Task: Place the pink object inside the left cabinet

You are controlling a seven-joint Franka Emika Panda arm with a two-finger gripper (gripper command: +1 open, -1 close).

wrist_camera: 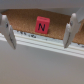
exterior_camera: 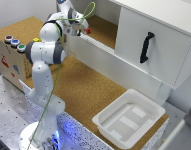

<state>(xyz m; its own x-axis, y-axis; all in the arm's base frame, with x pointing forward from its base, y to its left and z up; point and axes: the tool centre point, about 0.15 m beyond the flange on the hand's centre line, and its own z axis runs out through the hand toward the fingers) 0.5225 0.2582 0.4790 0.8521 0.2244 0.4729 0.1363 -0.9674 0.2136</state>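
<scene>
The pink object (wrist_camera: 42,25) is a tiny pink-red block with a dark letter on its face. In the wrist view it rests on the cork-brown floor of the left cabinet (wrist_camera: 25,18), just behind the white front rim. My gripper (wrist_camera: 39,46) is open, with one white finger on each side of the block and a clear gap to both. In the exterior view the gripper (exterior_camera: 83,29) is at the front edge of the left cabinet (exterior_camera: 104,29), and the block (exterior_camera: 88,30) shows as a small red speck at its tip.
The bay beside it has a white door (exterior_camera: 152,47) with a black handle (exterior_camera: 146,47). A white tray (exterior_camera: 147,111) lies on the cork tabletop at the exterior view's right. A wooden box (exterior_camera: 9,59) with round buttons stands at the left.
</scene>
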